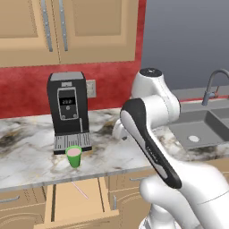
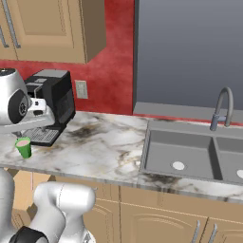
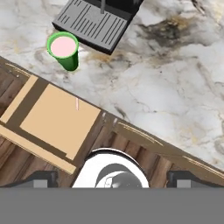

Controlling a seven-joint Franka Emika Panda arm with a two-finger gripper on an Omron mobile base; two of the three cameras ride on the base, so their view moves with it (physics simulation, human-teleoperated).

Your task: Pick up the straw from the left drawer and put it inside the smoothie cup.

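Item: my gripper (image 3: 112, 180). Seen in the hand view, its two dark fingertips (image 3: 41, 179) sit at the lower left and lower right of the frame, spread as wide as they go, with nothing between them.

Item: the left drawer (image 1: 59, 214). Pulled open at the lower left of the left base view, under the counter edge; a shallow tan tray with raised side walls. In the hand view it lies at the left of the frame, above my fingertips.

Item: the straw (image 1: 80, 190). A thin pale pink stick lying on the drawer bottom, towards the back right part of the tray in the left base view. In the hand view it shows as a short pale sliver near the tray's upper edge, well apart from my fingertips.

Item: the smoothie cup (image 1: 74, 156). Green, upright, pink filling. It stands on the marble counter (image 1: 27, 152), just in front of the coffee machine (image 1: 68, 109) and its grey drip tray (image 3: 92, 24), at centre left of the left base view and upper left of the hand view.

Item: the sink (image 2: 185, 154). Grey, with a curved tap (image 2: 222, 108), at the right of the right base view.
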